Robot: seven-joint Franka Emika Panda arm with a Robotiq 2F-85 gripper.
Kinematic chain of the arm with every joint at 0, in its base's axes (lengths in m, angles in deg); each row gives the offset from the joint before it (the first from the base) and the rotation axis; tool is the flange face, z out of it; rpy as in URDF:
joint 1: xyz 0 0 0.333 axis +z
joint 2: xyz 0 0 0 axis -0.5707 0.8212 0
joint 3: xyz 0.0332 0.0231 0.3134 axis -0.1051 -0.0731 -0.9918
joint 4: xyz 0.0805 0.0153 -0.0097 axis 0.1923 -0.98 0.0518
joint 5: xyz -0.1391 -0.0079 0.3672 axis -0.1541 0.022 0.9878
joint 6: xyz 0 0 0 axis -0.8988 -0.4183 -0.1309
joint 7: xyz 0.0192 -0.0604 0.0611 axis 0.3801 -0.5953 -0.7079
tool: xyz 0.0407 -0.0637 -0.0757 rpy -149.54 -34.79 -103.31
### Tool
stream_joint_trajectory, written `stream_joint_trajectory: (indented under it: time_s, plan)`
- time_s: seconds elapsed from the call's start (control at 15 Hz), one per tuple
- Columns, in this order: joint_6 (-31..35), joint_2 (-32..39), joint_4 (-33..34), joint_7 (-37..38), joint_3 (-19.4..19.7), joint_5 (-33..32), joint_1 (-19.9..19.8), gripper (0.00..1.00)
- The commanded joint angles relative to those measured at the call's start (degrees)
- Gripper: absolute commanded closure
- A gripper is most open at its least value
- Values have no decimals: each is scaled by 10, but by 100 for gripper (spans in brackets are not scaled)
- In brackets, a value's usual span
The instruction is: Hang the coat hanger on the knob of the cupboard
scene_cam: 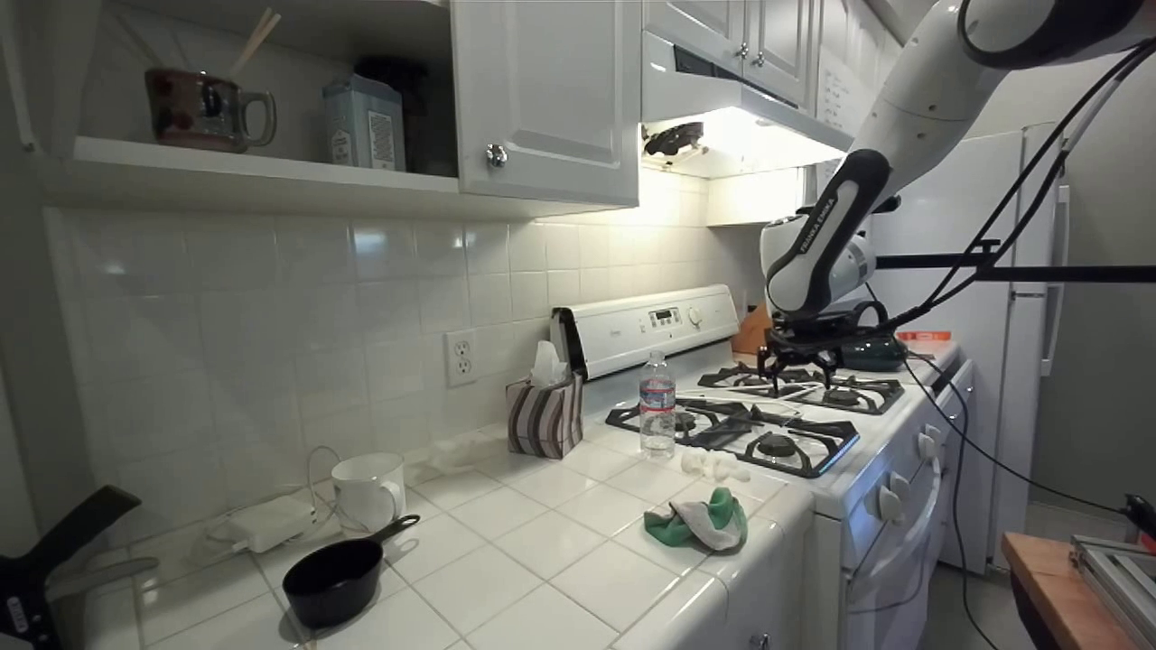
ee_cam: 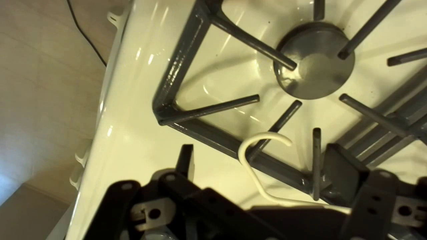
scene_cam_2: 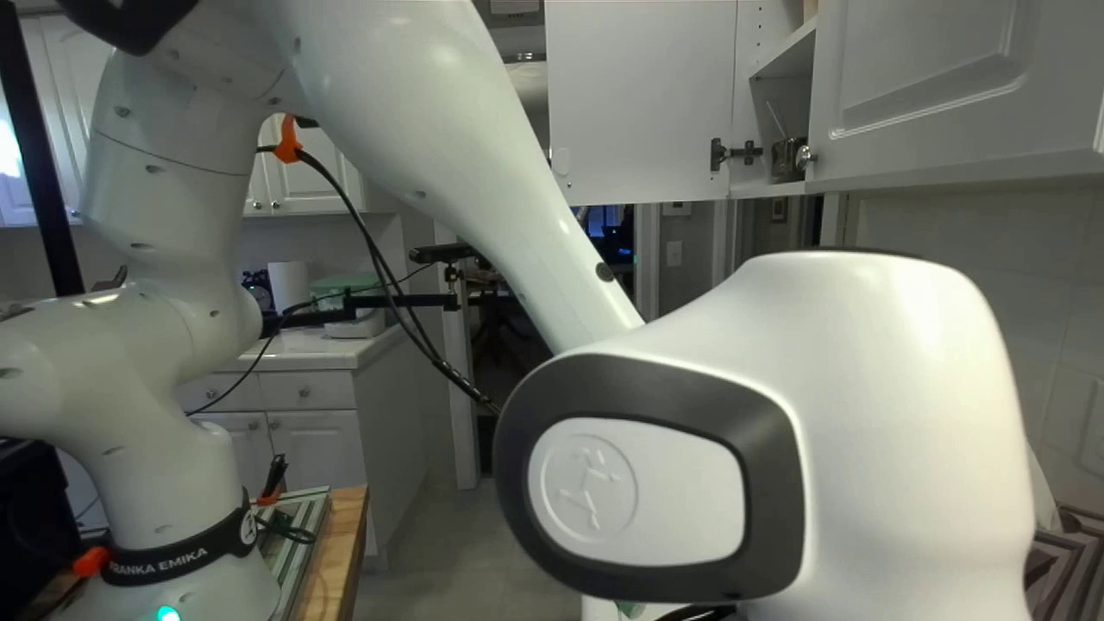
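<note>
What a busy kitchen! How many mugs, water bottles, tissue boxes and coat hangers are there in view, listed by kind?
Mugs: 2, a white mug and a brownish mug
Water bottles: 1, a clear bottle
Tissue boxes: 1, a striped box
Coat hangers: 1, a pale hanger
Total: 5

Arm strip point(scene_cam: 826, 233) reads "FRANKA EMIKA". Base band point(scene_cam_2: 177, 552) reads "RANKA EMIKA", first letter unclear. Joint cap point(scene_cam_2: 660, 493): raised round emblem point(scene_cam_2: 590, 486).
</note>
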Motion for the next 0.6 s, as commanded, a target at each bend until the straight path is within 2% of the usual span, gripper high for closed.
stream_joint_trajectory:
  time_s: [0.0, 0.4, 0.53]
  plan:
    - [28, 53, 47, 1, 7, 26, 10, 0]
    - [10, 119, 103, 2, 0, 80, 6, 0]
    - [10, 133, 113, 5, 4, 91, 10, 4]
